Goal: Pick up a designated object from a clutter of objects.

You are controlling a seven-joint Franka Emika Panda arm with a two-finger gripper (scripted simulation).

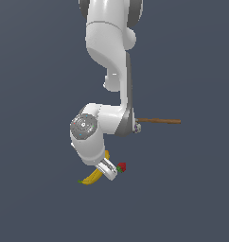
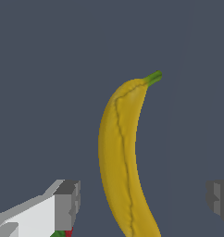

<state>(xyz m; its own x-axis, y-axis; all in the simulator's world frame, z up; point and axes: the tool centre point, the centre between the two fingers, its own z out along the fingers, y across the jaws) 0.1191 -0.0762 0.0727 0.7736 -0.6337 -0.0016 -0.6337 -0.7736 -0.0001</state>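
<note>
The designated object is a long curved yellow banana (image 2: 121,157) with a green stem tip. In the exterior view the banana (image 1: 91,177) lies on the grey floor, partly covered by my arm. My gripper (image 2: 144,201) is open, one finger on each side of the banana with gaps on both sides. In the exterior view the gripper (image 1: 108,171) sits low over the banana's middle. A small red strawberry (image 1: 121,167) lies just to the exterior view's right of the gripper. The brown-handled hammer (image 1: 159,121) lies farther back, its head hidden behind the arm.
My white arm (image 1: 111,80) hangs over the middle of the scene and hides part of the clutter. The floor (image 1: 192,198) is a plain dark grey surface.
</note>
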